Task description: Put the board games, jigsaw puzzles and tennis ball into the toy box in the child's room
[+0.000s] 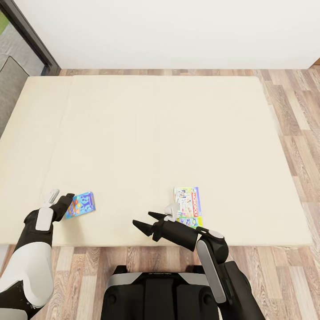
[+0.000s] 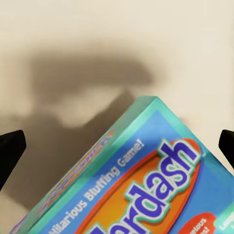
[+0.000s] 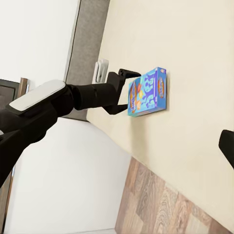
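A: We have the left gripper spread at the blue board game, near-left on the bed.
B: Right gripper spread, empty. Risk: our fingers push the box away.

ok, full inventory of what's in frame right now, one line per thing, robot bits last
bed: 1, plain beige mattress, fills most of the head view, near edge toward the robot
blue board game: 1, blue with cartoon art, flat on the bed near its front edge, on the robot's left
Monopoly board game: 1, white with red logo, flat on the bed near its front edge, on the robot's right
floor: wood planks, around the bed
wall: white, beyond the bed
left claw: 1, black, open, at the blue board game's left edge, not closed on it
right claw: 1, black, open, over the bed left of the Monopoly board game, holding nothing
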Motion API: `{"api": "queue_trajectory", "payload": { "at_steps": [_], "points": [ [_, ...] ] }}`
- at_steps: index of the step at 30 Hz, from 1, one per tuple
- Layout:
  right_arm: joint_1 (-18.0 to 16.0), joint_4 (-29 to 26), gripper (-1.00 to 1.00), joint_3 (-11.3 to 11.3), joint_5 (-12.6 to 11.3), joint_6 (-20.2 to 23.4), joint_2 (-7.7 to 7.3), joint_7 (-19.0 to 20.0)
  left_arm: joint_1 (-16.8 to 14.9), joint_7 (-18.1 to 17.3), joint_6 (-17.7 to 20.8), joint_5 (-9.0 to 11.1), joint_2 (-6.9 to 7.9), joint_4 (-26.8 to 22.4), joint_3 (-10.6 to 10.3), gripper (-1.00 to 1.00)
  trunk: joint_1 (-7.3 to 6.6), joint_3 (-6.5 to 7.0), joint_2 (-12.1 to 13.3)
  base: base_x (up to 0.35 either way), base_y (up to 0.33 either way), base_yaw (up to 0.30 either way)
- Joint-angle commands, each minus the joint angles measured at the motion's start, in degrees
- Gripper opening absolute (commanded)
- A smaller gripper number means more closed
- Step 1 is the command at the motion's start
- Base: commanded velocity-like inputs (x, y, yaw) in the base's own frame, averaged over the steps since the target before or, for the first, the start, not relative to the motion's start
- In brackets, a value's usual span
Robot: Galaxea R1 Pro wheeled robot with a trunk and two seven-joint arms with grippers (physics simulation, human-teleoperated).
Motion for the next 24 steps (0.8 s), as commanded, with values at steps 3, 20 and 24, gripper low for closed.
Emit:
{"api": "queue_trajectory", "payload": {
  "at_steps": [3,20,24],
  "points": [
    [0.0,0.0,1.00,-0.1,-0.3,0.4,0.02,0.0,0.0,0.5,1.0,1.5,-0.03,1.1,0.3,1.00,0.02,-0.03,0.0,0.000,-0.001,0.000],
    [0.0,0.0,1.00,-0.1,-0.3,0.4,0.02,-0.1,0.0,0.5,2.1,1.5,0.00,-0.7,0.8,1.00,0.02,-0.03,0.0,0.018,0.000,0.000],
    [0.0,0.0,1.00,-0.1,-0.3,0.4,0.02,-0.1,0.0,0.5,3.0,1.5,-0.02,-1.4,1.1,1.00,0.02,-0.03,0.0,0.002,0.000,0.000]
  ]
}}
